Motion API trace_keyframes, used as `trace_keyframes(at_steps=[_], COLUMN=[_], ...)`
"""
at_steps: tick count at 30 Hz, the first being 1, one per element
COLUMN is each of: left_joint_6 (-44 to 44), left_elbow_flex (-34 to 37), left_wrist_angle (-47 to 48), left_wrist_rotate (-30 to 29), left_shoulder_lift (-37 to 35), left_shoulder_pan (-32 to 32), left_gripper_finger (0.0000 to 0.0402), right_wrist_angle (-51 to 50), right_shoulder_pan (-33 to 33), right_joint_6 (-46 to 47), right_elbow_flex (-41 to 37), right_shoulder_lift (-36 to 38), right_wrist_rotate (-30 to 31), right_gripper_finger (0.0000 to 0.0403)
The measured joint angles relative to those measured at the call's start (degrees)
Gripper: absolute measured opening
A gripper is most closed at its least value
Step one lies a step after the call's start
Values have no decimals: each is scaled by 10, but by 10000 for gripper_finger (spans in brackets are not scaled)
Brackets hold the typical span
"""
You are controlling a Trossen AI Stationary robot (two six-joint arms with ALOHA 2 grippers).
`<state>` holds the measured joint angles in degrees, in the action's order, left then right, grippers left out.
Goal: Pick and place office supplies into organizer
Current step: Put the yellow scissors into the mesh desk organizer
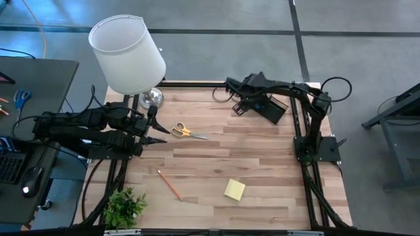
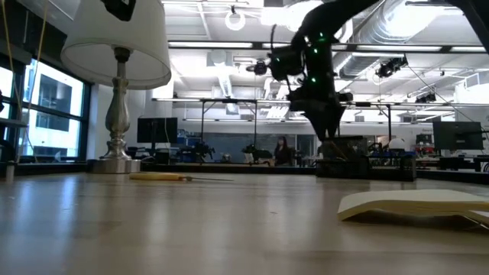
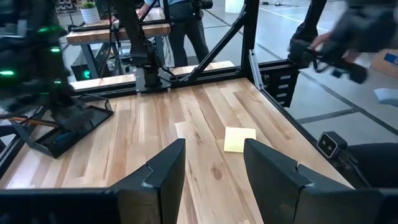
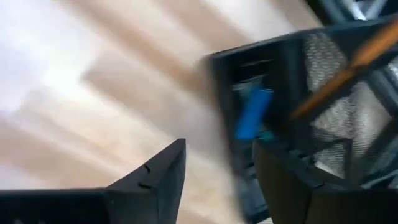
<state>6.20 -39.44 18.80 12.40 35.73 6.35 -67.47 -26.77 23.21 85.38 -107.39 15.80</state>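
The black mesh organizer (image 1: pixel 272 109) stands near the table's far right; in the right wrist view the organizer (image 4: pixel 323 93) holds a blue piece (image 4: pixel 252 113) and an orange pencil (image 4: pixel 348 68). My right gripper (image 4: pixel 217 155) hangs open just above its left rim, also seen from overhead (image 1: pixel 244 105). The yellow-handled scissors (image 1: pixel 182 131) lie flat mid-table, just right of my open left gripper (image 1: pixel 161 133). An orange pencil (image 1: pixel 169 185) and a yellow sticky-note pad (image 1: pixel 234 189) lie flat toward the near edge. The left wrist view shows the pad (image 3: pixel 239 139) beyond the open left gripper (image 3: pixel 214 162).
A white-shaded lamp (image 1: pixel 128 56) stands on the far left corner with its metal base (image 1: pixel 152 98) behind the left arm. A small green plant (image 1: pixel 125 206) sits at the near left corner. Bare wood (image 1: pixel 262 157) lies between scissors, pad and the right arm's base (image 1: pixel 316 147).
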Motion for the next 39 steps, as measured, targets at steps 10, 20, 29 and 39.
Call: trace_keyframes(at_steps=[10, 20, 29, 39], left_joint_6=[-19, -72, -163, -174], left_elbow_flex=[0, 0, 0, 0], left_wrist_angle=[7, -11, 10, 92], left_wrist_rotate=[-9, -11, -93, -174], left_shoulder_lift=[0, 17, 130, 258], left_shoulder_pan=[0, 0, -20, -18], left_gripper_finger=[154, 154, 154, 154], right_wrist_angle=[108, 197, 226, 223], right_shoulder_pan=[255, 459, 530, 496], right_joint_6=[92, 244, 259, 155], right_elbow_flex=[0, 0, 0, 0], right_shoulder_lift=[0, -8, -58, -111], right_wrist_rotate=[2, 133, 319, 352], right_gripper_finger=[176, 174, 168, 167])
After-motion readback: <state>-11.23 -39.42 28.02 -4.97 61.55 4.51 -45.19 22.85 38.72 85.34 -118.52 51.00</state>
